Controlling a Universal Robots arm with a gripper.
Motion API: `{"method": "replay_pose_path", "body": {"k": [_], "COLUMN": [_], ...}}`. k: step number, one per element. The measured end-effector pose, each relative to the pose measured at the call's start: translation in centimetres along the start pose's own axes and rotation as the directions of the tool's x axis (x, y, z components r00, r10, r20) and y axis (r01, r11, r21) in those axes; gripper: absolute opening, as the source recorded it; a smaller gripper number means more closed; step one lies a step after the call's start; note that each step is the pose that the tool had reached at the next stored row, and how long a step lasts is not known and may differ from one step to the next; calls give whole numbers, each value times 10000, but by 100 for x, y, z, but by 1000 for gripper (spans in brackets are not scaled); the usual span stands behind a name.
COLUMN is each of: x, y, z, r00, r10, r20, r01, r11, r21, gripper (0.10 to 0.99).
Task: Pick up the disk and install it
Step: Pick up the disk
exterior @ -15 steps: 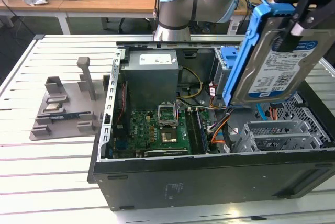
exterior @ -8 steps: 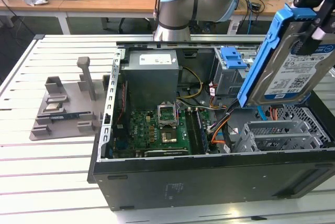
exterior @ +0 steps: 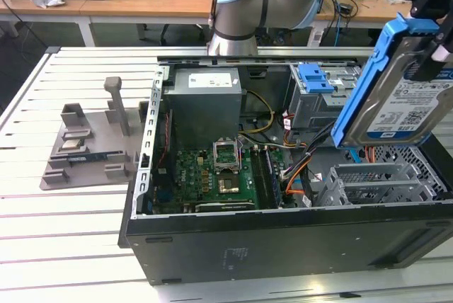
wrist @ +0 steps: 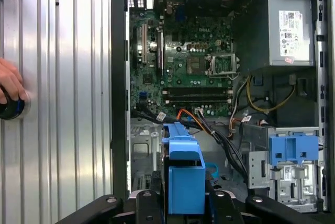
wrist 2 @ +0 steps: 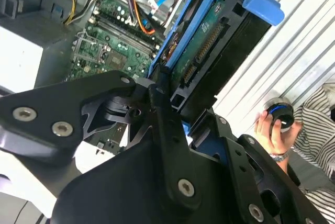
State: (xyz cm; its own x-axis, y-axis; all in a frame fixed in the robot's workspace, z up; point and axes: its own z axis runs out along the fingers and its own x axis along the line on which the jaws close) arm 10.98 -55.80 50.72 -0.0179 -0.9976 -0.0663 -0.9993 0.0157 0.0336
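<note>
The disk [exterior: 405, 98], silver-grey with a blue-and-white label and blue side rails, hangs tilted on edge in the air over the right end of the open computer case [exterior: 283, 243]. My gripper [exterior: 433, 37] is shut on its upper part, at the exterior view's top right. In the second wrist view the black fingers [wrist 2: 159, 103] clamp the disk [wrist 2: 209, 41] near its connector end. In the first wrist view the disk's blue rail [wrist: 183, 166] sticks out from the gripper [wrist: 183, 203], above the case's drive area.
Inside the case are a green motherboard [exterior: 219, 175], a grey power supply [exterior: 205, 101], a blue bracket [exterior: 315, 76] on a drive cage and metal bays [exterior: 382, 179] below the disk. A grey fixture [exterior: 85, 147] stands on the slatted table. A person's hand [wrist 2: 269, 124] rests on a round knob beside the case.
</note>
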Motion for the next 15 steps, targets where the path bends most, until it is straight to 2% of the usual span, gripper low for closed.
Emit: {"method": "replay_pose_path", "body": {"k": [3, 7, 11, 15], "x": [-1, -1, 4, 10], "y": [-109, -200, -247, -254], "z": [11, 40, 119, 197], "r00": [10000, 10000, 10000, 10000], "r10": [16, 18, 17, 18], "r20": [0, -1, 0, 1], "r01": [-16, -18, -17, -18], "r11": [10000, 10000, 10000, 10000], "r21": [1, 1, 1, 1], "gripper": [365, 365, 365, 365]}}
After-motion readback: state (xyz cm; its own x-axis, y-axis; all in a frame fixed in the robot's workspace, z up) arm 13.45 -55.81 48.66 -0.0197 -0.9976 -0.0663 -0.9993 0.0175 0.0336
